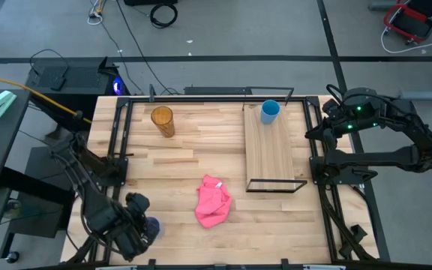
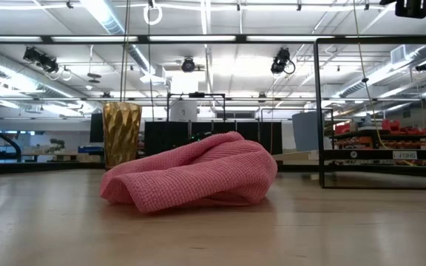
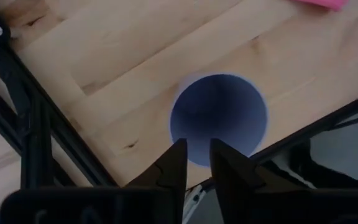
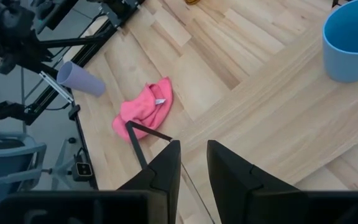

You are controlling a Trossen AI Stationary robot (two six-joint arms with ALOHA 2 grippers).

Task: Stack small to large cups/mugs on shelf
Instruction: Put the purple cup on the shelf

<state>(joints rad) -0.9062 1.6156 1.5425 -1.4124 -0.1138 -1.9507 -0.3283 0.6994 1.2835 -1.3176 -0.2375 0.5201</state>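
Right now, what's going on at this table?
The left gripper is at the table's near left corner, right above the lavender cup, jaws slightly parted well above its rim; no grip shows yet. The blue cup stands on the far end of the shelf. The amber cup stands on the table, not on the shelf, and a pink cloth lies mid-table. The right gripper waits open beside the shelf's far right side.

I work in a robotics lab or workshop hall: my butcher-block wooden table [image 1: 178,161] stands on a grey concrete floor [image 1: 223,34] strewn with black cables [image 1: 163,13]. Beyond it run long ceiling strip lights [image 2: 109,15], hanging black cameras [image 2: 282,60] and stocked storage racks [image 2: 379,140].
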